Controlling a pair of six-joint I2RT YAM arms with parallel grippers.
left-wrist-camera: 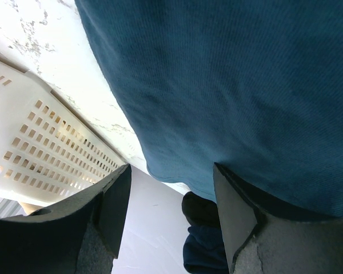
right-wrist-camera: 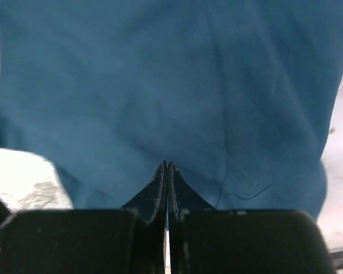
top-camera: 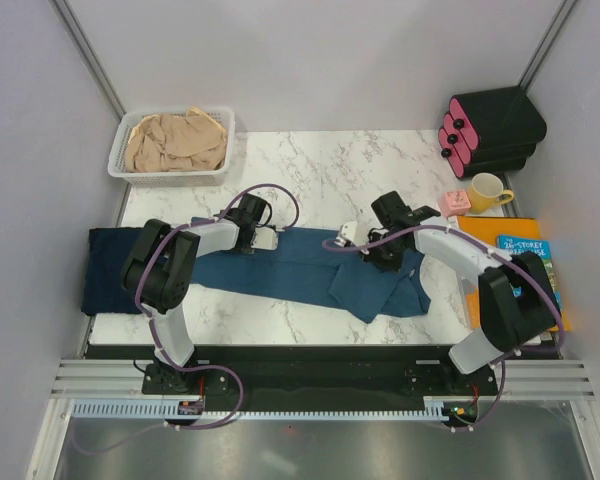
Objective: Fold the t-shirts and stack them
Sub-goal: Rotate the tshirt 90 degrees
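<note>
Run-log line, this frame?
left claw: open, teal shirt edge | right claw: shut, over teal shirt | navy shirt: left | beige shirt: in basket

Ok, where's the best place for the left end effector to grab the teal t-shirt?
Probably the teal t-shirt at its far-left hem, approached from the basket side. That edge lies flat on the marble table, right at the gap of the open left end effector, while the shirt's right end is folded over and bunched.
</note>
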